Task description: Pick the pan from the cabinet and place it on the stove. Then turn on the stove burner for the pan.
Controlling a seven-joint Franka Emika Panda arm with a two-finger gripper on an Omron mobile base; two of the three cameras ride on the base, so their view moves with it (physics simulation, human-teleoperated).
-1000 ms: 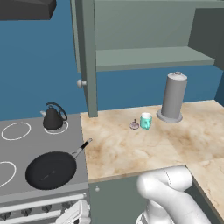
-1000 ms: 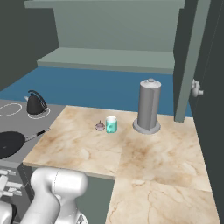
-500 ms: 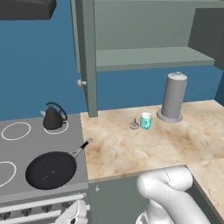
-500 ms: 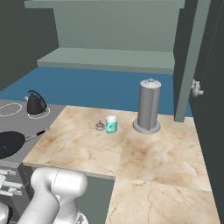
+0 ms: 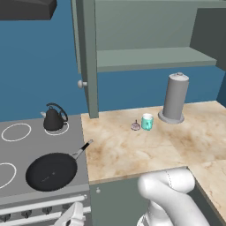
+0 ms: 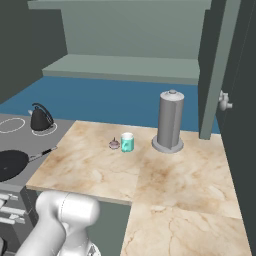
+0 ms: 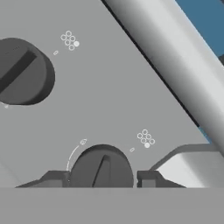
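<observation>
The black pan (image 5: 50, 171) sits on the stove (image 5: 26, 148), on its front burner ring, with the thin handle pointing toward the marble counter; it also appears at the left edge (image 6: 7, 164). The cabinet (image 5: 150, 57) above the counter stands open, its shelf bare. My gripper (image 5: 70, 217) is low down at the stove's front panel. In the hand view my gripper (image 7: 101, 178) straddles a dark knob (image 7: 101, 168), a finger close against each side. That knob's marker stands at a different angle from that of the neighbouring knob (image 7: 19, 72).
A small black kettle (image 5: 54, 118) stands on a rear ring. On the marble counter (image 5: 132, 154) are a tall grey canister (image 5: 175, 98), a teal cup (image 5: 147, 122) and a tiny object (image 5: 135, 126). The open cabinet door (image 5: 87, 57) hangs over the counter's left end.
</observation>
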